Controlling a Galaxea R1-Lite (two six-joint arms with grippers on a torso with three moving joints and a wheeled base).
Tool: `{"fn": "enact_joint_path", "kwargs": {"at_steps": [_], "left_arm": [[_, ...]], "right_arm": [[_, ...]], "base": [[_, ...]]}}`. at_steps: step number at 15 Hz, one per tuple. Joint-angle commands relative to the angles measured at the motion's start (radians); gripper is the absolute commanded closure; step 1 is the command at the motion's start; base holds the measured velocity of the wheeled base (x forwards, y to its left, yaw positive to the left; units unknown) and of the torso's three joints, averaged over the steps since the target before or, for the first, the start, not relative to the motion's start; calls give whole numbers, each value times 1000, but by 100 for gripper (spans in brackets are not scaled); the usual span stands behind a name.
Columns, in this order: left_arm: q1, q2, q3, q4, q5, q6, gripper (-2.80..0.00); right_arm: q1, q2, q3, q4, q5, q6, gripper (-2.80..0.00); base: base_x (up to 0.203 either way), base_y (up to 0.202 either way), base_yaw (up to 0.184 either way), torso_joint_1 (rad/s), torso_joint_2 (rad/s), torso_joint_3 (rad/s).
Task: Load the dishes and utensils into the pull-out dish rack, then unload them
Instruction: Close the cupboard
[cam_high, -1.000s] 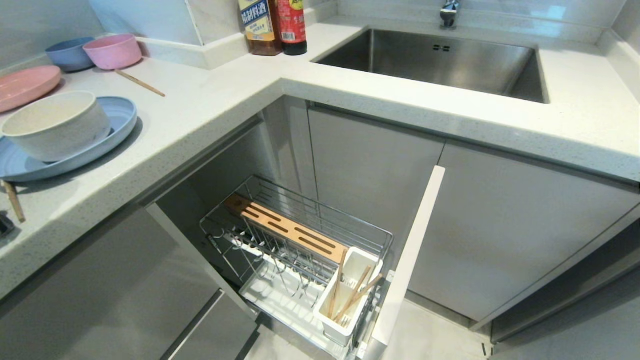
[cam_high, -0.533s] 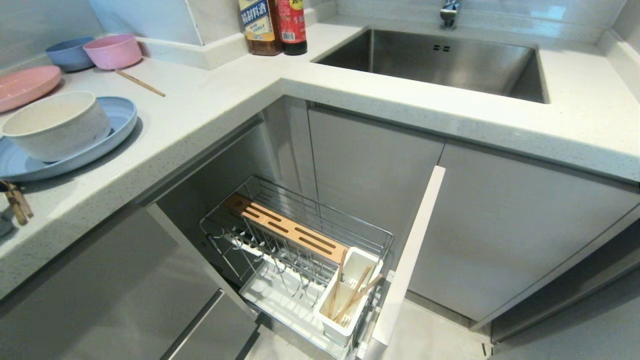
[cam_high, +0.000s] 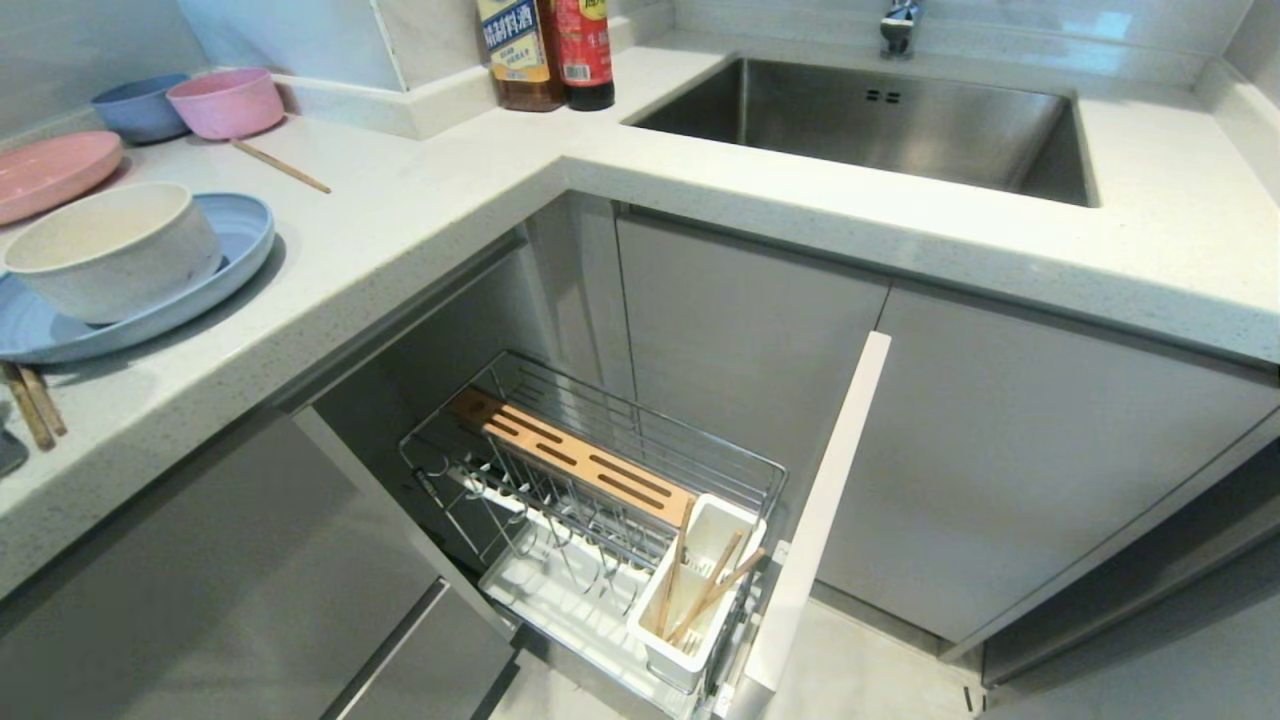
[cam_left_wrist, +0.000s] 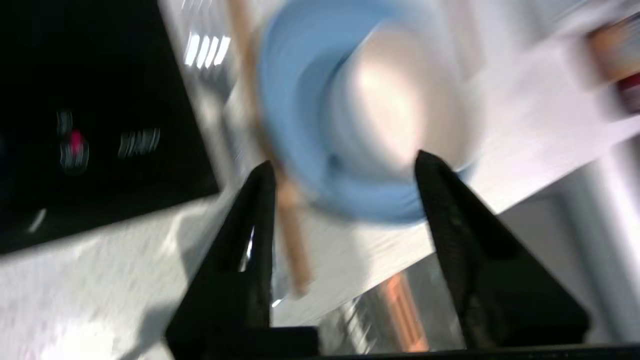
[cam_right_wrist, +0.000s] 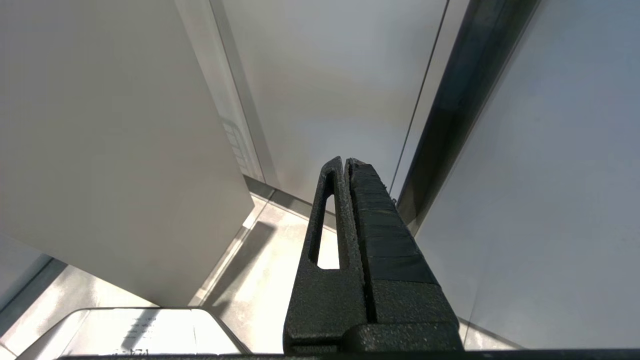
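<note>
- A second ago one thin light-wood chopstick lay at the counter's left edge with a dark piece of the left arm beside it; now a pair of thin light-wood chopsticks (cam_high: 30, 405) lies there side by side, just below the pale blue plate.
- The left gripper (cam_left_wrist: 345, 162) has let them go: its black fingers (cam_left_wrist: 260, 200) stand apart with nothing between them, above the counter. One chopstick (cam_left_wrist: 290, 220) lies just beside a finger.
- The wide, shallow, pale blue round plate (cam_high: 240, 235) carries the deep cream-white matte bowl (cam_high: 110, 250) on the speckled white countertop (cam_high: 420, 210).
- The chrome wire pull-out dish rack (cam_high: 600, 500) is drawn out below the counter; more chopsticks (cam_high: 705, 590) lean in its white plastic utensil cup (cam_high: 690, 640).
- The right gripper (cam_right_wrist: 347, 162) hangs pressed closed beside pale cabinet panels (cam_right_wrist: 110, 150).
- Behind stand a pink plate (cam_high: 50, 170), small pink bowl (cam_high: 225, 100), small blue bowl (cam_high: 135, 105), single chopstick (cam_high: 280, 165), two bottles (cam_high: 545, 50) and the steel sink (cam_high: 870, 125).
</note>
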Motion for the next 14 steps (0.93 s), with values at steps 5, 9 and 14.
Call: {"fn": "enact_joint_path", "kwargs": {"at_steps": [5, 9, 14], "left_arm": [[-6, -59, -281, -245, -37, 31, 0], [-221, -60, -273, -385, -96, -41, 0], [-617, -30, -190, -380, -349, -100, 0]], "right_arm": [[0, 0, 2, 0, 0, 0, 0], [0, 0, 2, 0, 0, 0, 0], [0, 0, 2, 0, 0, 0, 0]], "base": [[0, 0, 0, 0, 0, 0], [0, 0, 0, 0, 0, 0], [0, 0, 0, 0, 0, 0]]}}
